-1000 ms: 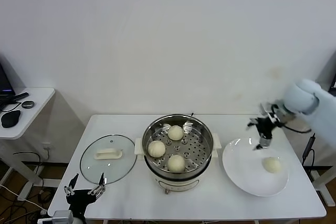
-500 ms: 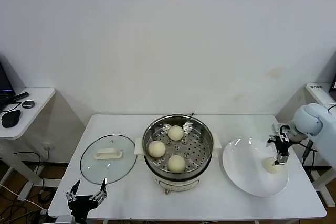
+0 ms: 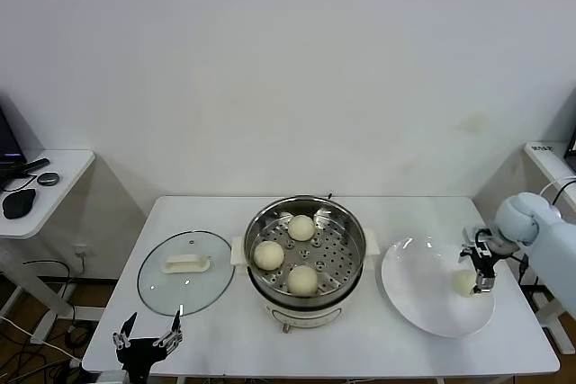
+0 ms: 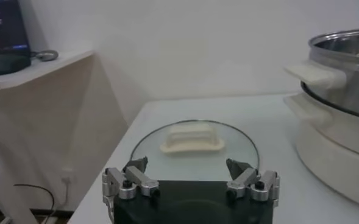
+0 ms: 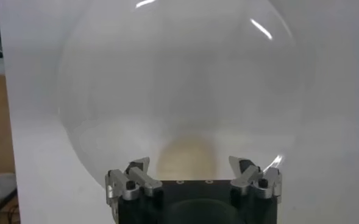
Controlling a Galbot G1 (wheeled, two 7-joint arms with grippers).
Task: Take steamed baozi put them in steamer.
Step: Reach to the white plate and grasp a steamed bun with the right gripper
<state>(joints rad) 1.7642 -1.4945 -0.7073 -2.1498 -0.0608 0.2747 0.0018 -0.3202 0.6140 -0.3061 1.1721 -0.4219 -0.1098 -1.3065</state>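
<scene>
Your right gripper [image 3: 480, 269] is hanging over the white plate [image 3: 414, 299] with its jaws spread wide, straddling the last baozi [image 3: 464, 283] and holding nothing yet; that stance looks chosen so the fingers can close on the bun's sides. You are parking the left gripper [image 3: 146, 334], also spread and empty, at the table's near edge by the glass lid [image 3: 184, 272], clear of the work. Three buns [image 3: 268, 254] are already sitting in the steamer [image 3: 306, 249], so one transfer is remaining. Your right wrist view is showing the bun [image 5: 186, 157] centred between the fingertips, which the head view is leaving unclear; only the head view is showing the steamer's free spot.
</scene>
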